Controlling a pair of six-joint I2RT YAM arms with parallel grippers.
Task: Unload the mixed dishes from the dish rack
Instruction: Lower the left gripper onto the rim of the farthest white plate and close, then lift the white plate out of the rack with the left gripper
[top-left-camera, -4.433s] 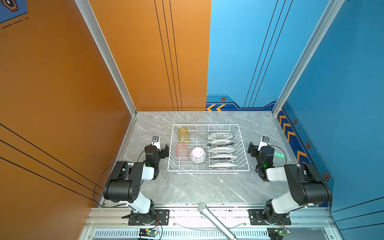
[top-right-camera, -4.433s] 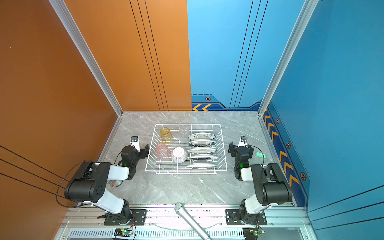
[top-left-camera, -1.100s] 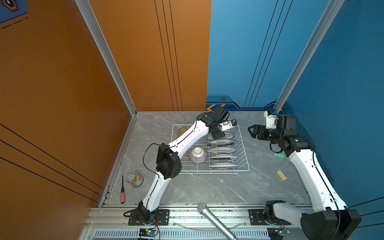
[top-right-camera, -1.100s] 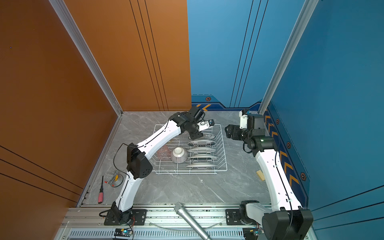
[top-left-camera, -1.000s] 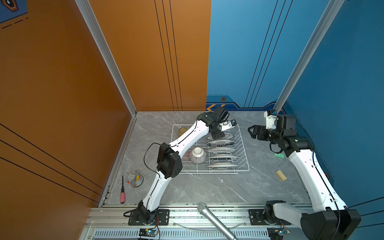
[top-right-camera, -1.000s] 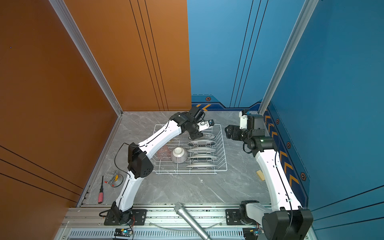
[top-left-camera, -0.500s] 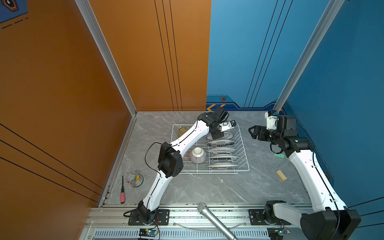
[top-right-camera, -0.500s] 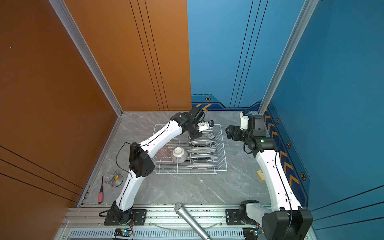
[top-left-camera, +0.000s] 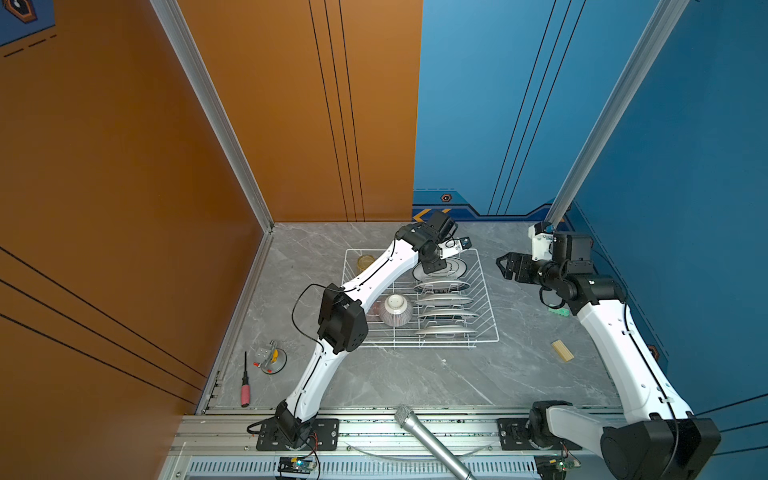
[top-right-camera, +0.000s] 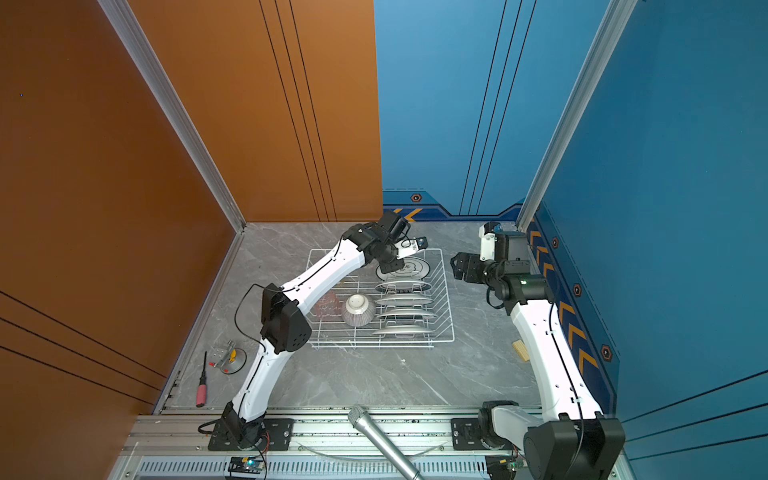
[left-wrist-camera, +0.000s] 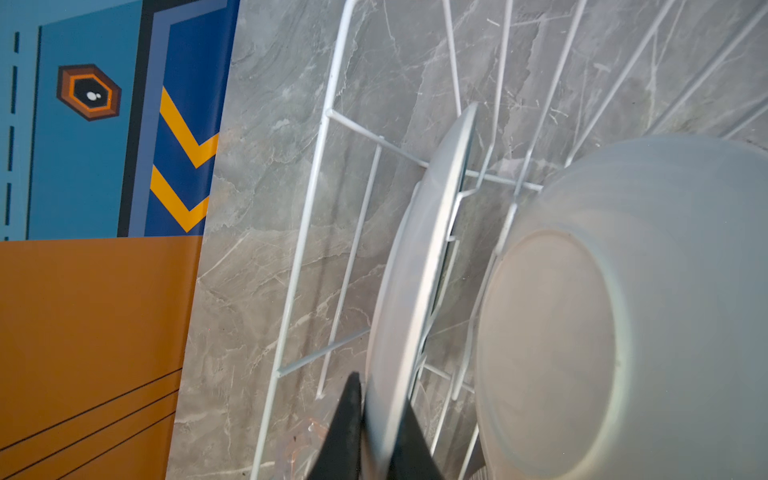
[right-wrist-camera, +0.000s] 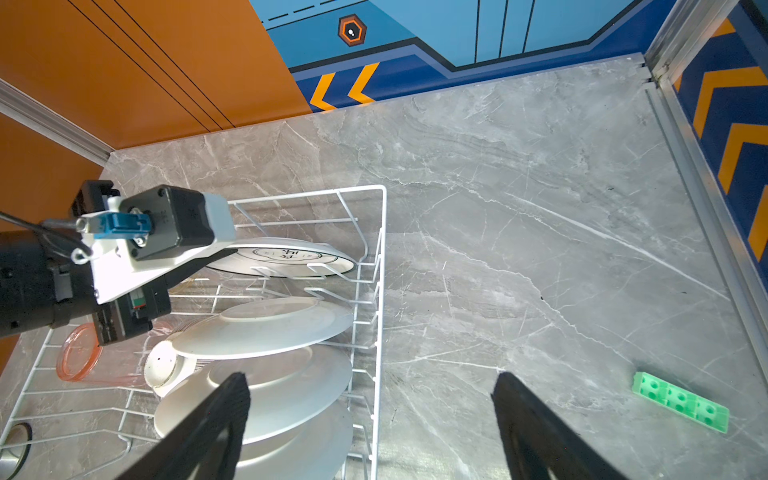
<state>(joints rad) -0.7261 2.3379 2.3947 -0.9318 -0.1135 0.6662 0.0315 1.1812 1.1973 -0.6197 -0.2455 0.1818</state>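
The far plate stands on edge in the last slot of the rack. It leans so its black-character face shows from above, long axis running left to right. Our left hand is clamped on its left rim, a finger on each side of the thin, smooth glazed edge. We judge the way out is upward, clear of the slim white wires. Our right hand hangs open, right of the rack, over the grey marbled surface.
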